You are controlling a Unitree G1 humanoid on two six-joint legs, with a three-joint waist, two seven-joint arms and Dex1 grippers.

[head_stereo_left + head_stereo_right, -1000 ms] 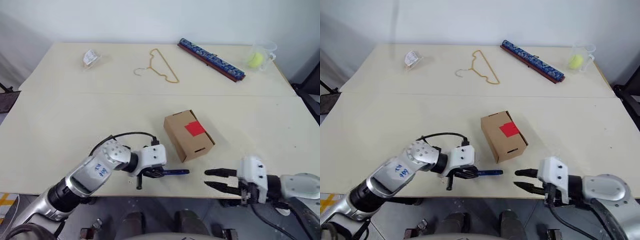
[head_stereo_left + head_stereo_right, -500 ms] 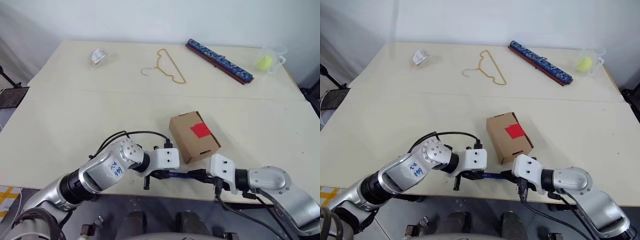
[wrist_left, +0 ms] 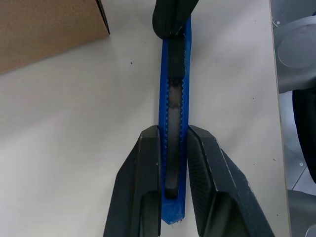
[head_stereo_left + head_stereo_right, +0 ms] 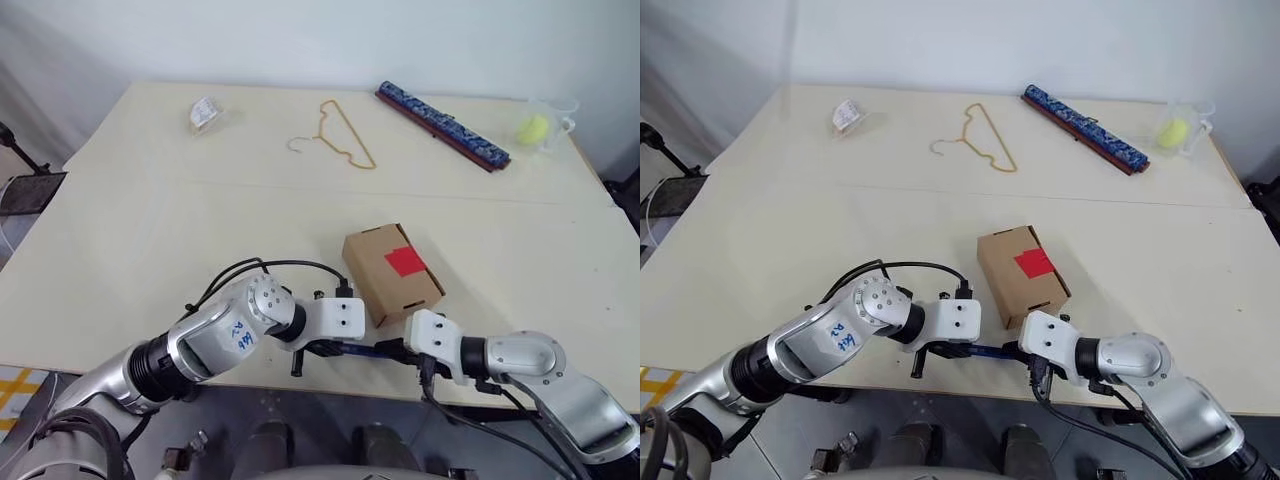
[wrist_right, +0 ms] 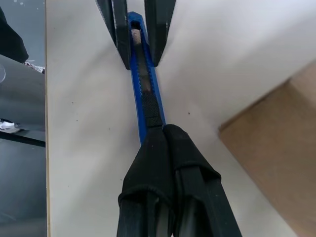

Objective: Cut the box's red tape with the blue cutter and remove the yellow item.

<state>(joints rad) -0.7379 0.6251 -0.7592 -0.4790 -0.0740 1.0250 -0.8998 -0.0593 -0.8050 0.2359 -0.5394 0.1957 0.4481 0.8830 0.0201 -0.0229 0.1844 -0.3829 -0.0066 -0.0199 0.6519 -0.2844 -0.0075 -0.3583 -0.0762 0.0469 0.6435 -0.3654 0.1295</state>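
Left pincer [image 3: 173, 148] clamped on the blue cutter [image 3: 174, 103] near the bench [image 4: 150, 240] front edge; right pincer [image 5: 165, 136] closed, fingertips pressed on the cutter's other end. The box [image 4: 392, 272] sits just behind, red patch up, open bench all around it

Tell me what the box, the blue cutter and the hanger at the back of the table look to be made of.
The box: brown matte cardboard, going by its folded edges and slot cut-out; its red patch looks like tape. The blue cutter: smooth blue plastic body, probably, with a dark ridged slider in its channel. The hanger: thin bent wire, gold-coloured, likely metal.
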